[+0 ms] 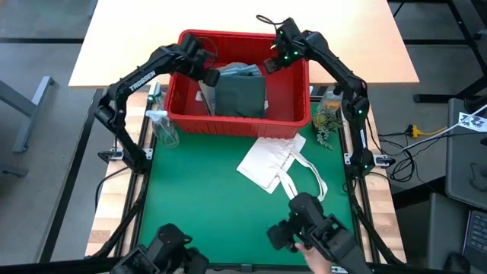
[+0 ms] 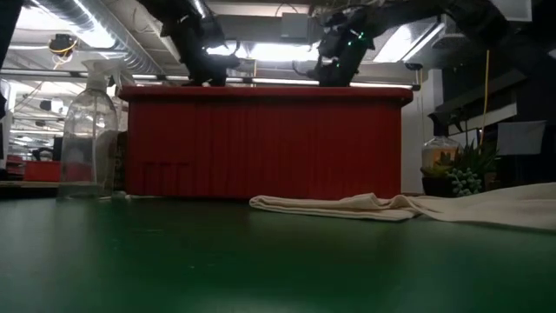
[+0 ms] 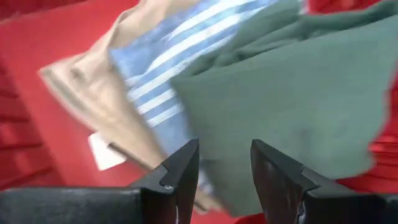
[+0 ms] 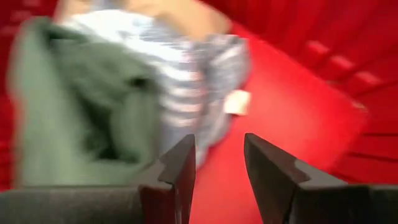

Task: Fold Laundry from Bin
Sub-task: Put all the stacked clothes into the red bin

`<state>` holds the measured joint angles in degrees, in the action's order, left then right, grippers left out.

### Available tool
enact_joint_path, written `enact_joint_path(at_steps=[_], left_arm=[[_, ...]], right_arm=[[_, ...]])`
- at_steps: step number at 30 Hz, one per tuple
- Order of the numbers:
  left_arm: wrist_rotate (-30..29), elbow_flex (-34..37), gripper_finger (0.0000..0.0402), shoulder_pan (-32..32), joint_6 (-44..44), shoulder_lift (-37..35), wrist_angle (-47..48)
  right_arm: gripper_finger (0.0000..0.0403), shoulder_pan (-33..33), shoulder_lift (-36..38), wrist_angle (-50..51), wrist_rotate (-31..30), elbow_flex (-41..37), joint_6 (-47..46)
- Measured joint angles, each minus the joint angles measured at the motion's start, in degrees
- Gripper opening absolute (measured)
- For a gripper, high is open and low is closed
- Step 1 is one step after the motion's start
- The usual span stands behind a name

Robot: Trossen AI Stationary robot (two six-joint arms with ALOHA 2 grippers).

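Note:
The red bin [image 1: 237,122] stands at the far middle of the green mat. Inside it lies the laundry: a dark green garment [image 1: 240,93] on top, a blue-white striped shirt [image 3: 163,68] and a tan garment [image 3: 93,93] beside and under it. My left gripper [image 1: 211,76] hovers open over the bin's left part, above the green garment's edge [image 3: 273,99]. My right gripper [image 1: 271,65] hovers open over the bin's right part, above the striped shirt [image 4: 186,81] and the bin's bare floor [image 4: 292,118]. Nothing is between either pair of fingers.
A flat white tote bag [image 1: 275,162] with loop handles lies on the mat in front of the bin. A clear spray bottle [image 1: 163,128] stands left of the bin, and a small plant [image 1: 329,120] right of it. Dark equipment [image 1: 316,232] sits at the near edge.

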<state>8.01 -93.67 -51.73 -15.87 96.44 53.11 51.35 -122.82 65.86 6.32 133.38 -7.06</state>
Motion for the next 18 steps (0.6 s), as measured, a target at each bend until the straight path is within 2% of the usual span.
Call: enact_joint_path(at_steps=[6,9,14,18], left_arm=[[6.92,-1.4,0.0137,3.12,1.11,0.07,-2.5],[7.81,-1.4,0.0137,5.4,5.15,0.09,-2.7],[7.07,-1.4,0.0137,9.02,11.43,0.18,-2.75],[2.16,-1.38,0.0137,11.01,14.11,2.11,-2.98]], right_arm=[[0.0137,-3.01,2.24,0.58,12.1,0.0,2.61],[0.0137,-5.87,2.26,2.41,14.87,0.0,4.93],[0.0137,-11.12,2.0,4.64,12.76,0.0,11.56],[0.0137,-13.95,0.37,1.74,7.73,-0.02,13.75]])
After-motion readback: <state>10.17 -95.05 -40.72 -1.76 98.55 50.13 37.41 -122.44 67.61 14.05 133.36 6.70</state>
